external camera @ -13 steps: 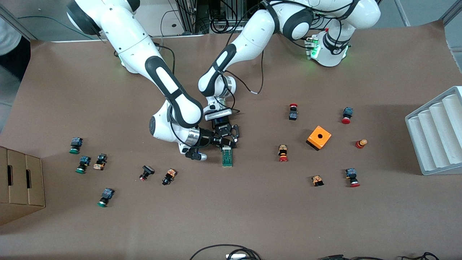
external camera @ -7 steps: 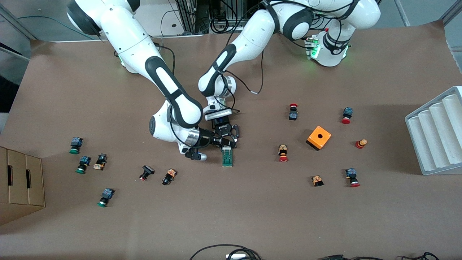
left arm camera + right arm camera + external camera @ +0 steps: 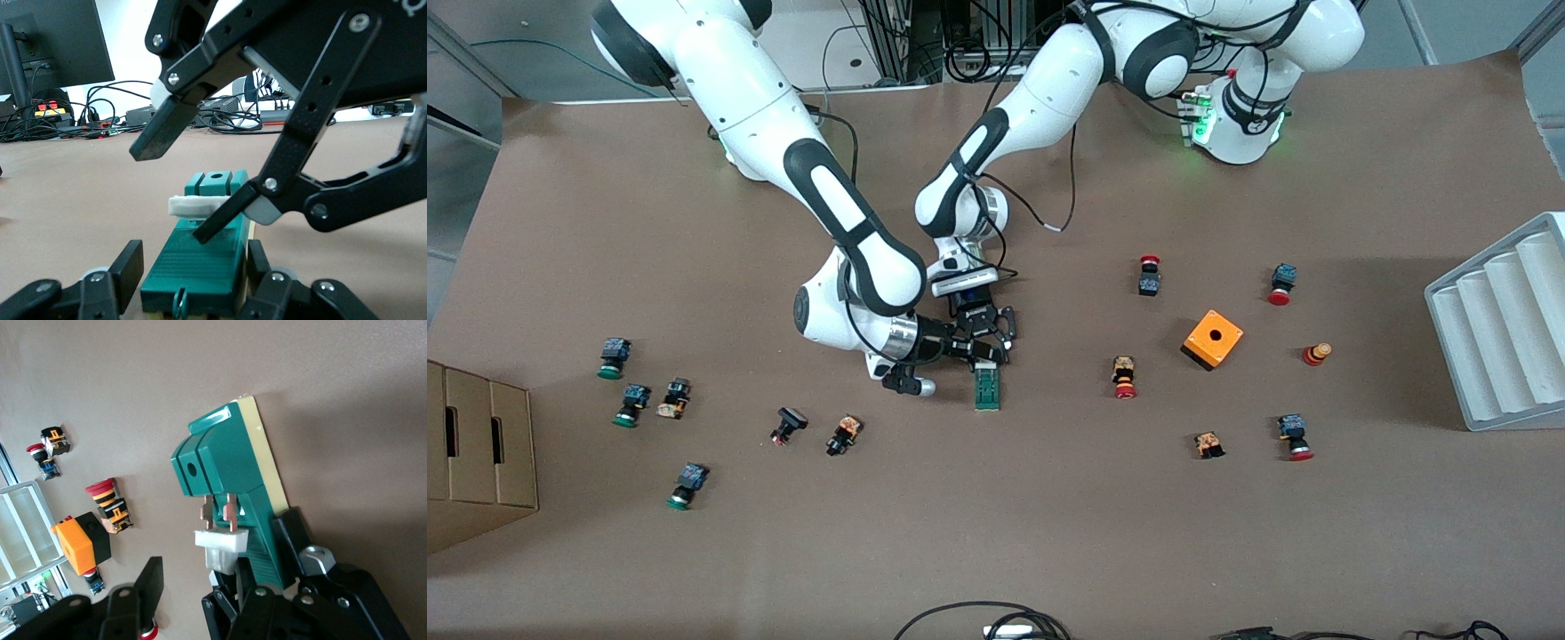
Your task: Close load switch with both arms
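Tabletop (image 3: 1049,533) centre of my front view: the narrow green plastic load switch (image 3: 987,388) lies flat. My left gripper (image 3: 193,280) is spread, fingers flanking its body; my right gripper (image 3: 180,187) gapes around its white lever (image 3: 200,204).

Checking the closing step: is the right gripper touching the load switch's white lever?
Touching. The left wrist view shows one finger of the right gripper pressing its tip on the white lever of the load switch; the other finger hangs clear above.
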`<state>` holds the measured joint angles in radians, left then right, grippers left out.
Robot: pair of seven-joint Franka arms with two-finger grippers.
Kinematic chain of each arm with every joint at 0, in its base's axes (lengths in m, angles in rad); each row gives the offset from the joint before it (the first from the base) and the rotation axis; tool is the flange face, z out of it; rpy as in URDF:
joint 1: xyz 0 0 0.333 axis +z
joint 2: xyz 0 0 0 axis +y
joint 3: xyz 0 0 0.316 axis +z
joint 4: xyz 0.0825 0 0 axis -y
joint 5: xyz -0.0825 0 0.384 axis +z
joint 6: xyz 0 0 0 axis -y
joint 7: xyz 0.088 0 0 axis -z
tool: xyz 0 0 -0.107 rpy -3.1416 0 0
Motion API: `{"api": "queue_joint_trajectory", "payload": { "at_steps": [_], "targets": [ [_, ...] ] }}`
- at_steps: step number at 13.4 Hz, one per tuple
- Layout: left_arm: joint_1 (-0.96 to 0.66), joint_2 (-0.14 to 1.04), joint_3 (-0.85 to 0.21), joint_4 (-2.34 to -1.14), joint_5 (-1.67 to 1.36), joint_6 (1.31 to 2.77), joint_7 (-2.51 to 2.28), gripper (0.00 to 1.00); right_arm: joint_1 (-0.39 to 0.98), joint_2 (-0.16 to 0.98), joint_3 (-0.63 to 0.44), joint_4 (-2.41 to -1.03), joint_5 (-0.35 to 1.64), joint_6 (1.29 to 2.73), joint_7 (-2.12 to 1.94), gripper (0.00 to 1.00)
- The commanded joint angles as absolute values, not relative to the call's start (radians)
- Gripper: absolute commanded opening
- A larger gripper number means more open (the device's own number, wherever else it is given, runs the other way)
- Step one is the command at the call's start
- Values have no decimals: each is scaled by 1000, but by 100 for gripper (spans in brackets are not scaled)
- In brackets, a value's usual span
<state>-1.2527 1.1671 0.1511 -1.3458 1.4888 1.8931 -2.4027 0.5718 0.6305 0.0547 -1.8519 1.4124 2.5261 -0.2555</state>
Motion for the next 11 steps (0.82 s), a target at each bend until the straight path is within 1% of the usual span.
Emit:
{"api": "queue_joint_trajectory", "payload": {
  "at_steps": [1,11],
  "targets": [
    [-1247,1193,150,-1382,1436,1821,-2422,70,577,629,52,-1832,1420,2543,-264,51],
    [-1246,1193,150,-1382,1445,1822,-2422,70,572,626,51,-1825,1420,2542,-259,50]
  ]
}}
